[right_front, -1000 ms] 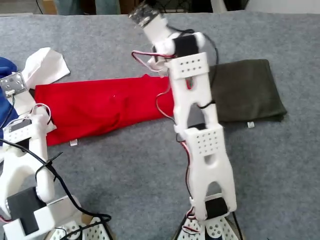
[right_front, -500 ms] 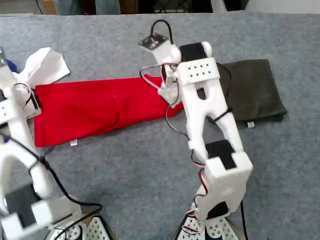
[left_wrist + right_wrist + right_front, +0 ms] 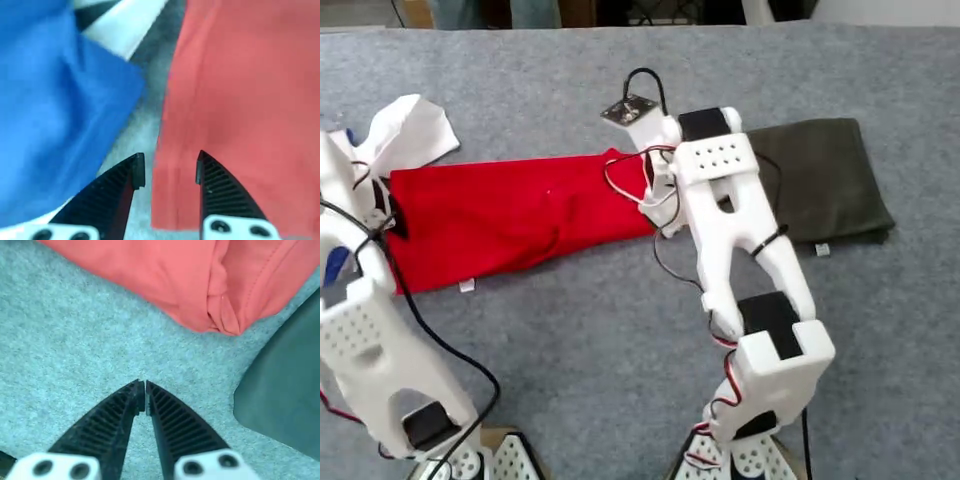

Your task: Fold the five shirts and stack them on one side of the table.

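The red shirt [image 3: 520, 215] stretches from 9 to 3 o'clock. The left gripper [image 3: 165, 172] has its fingers apart at the 9 o'clock end; the right gripper [image 3: 145, 390] has its fingers together.

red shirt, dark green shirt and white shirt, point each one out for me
red shirt [image 3: 510, 215], high view, middle of its flat folded panel
dark green shirt [image 3: 830, 185], high view, centre of the folded top face
white shirt [image 3: 415, 130], high view, middle of the crumpled cloth
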### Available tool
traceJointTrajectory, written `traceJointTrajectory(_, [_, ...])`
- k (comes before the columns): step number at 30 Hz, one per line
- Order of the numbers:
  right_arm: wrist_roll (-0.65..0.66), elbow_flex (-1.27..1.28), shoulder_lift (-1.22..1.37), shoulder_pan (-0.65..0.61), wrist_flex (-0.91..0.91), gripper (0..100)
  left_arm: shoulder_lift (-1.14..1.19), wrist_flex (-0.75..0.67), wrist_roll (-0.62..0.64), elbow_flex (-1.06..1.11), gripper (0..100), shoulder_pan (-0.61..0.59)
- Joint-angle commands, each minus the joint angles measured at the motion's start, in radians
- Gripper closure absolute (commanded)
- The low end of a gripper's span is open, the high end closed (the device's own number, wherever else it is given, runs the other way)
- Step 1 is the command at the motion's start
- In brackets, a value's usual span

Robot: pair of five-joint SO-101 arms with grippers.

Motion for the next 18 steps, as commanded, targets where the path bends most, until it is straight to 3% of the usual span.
traceJointTrajectory(1, [-0.005,-0.001,-0.058,0.005,-0.009,98.4,0.11,0.012,-0.011,-0.151,81,-0.01])
traceJointTrajectory(6, [-0.005,-0.002,-0.059,0.003,-0.009,98.4,0.279,0.064,-0.015,-0.259,81,-0.007])
traceJointTrajectory(12, [-0.005,-0.002,-0.061,0.003,-0.006,98.4,0.411,0.196,-0.017,-0.455,97,-0.007])
traceJointTrajectory(18, [-0.006,-0.002,-0.147,0.003,-0.006,98.4,0.459,0.232,-0.009,-0.555,97,0.002])
